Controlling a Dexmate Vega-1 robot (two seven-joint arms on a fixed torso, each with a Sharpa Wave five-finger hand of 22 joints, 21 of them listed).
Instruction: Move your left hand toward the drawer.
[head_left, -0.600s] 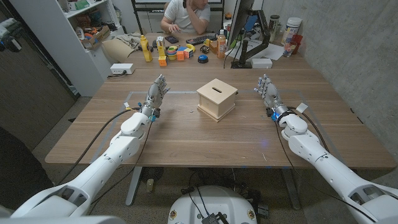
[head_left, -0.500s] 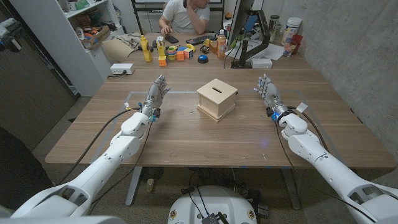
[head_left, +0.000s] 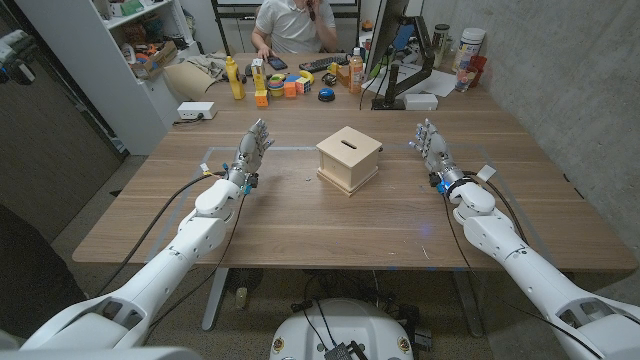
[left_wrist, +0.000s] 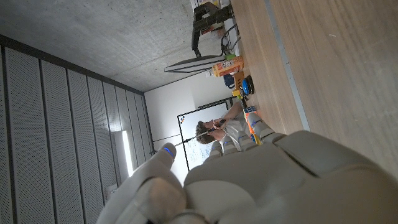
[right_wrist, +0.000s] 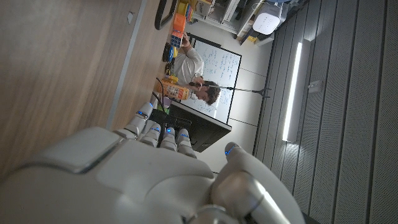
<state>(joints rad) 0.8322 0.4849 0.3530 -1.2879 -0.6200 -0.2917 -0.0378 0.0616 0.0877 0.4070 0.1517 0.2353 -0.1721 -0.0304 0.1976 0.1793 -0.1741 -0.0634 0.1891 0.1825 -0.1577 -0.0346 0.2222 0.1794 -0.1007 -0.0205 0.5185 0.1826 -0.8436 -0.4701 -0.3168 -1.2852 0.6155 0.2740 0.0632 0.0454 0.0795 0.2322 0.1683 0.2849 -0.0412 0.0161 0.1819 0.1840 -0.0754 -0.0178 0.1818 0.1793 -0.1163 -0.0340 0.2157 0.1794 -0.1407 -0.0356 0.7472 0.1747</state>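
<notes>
While the task calls for the left hand (head_left: 254, 147) to move toward the drawer, no such travel is recorded: against the pictures from just before, the hand has held its place, well apart from the wooden box (head_left: 349, 158) on that box's left side. The box, with a slot in its top, stands mid-table (head_left: 300, 220); any drawer front on it cannot be made out. The left hand holds nothing, fingers extended and only slightly apart. The right hand (head_left: 431, 147) is likewise empty and extended, well apart from the box on its other side, also unmoved. The only change is the seated person (head_left: 295, 20) beyond the box, who has shifted posture. Judgement: the approach has not begun; the whole reach remains.
</notes>
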